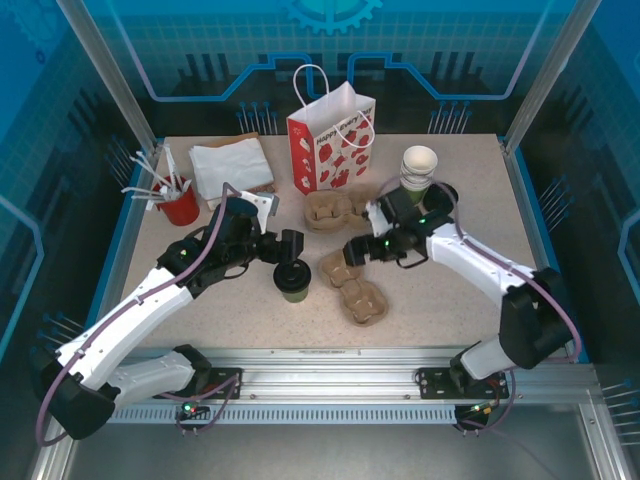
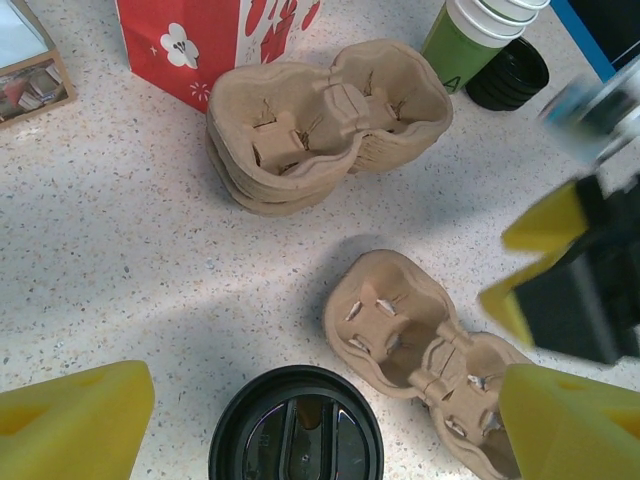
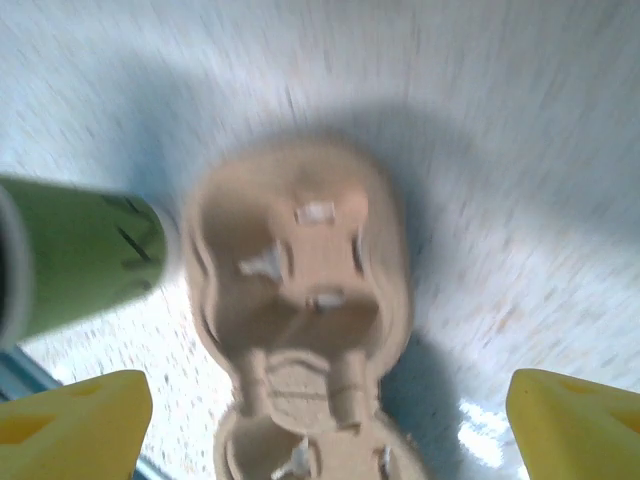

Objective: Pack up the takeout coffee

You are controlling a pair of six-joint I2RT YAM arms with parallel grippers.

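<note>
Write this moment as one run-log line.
left gripper: open, above olive-green paper cup with round black plastic lid | right gripper: open, over brown pulp cup carrier

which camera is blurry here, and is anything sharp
Right wrist view: heavily motion-smeared, the pulp cup carrier soft throughout. Left wrist view: crisp on the takeout coffee, but smeared at the right arm. Top external view: sharp, evenly lit.
</note>
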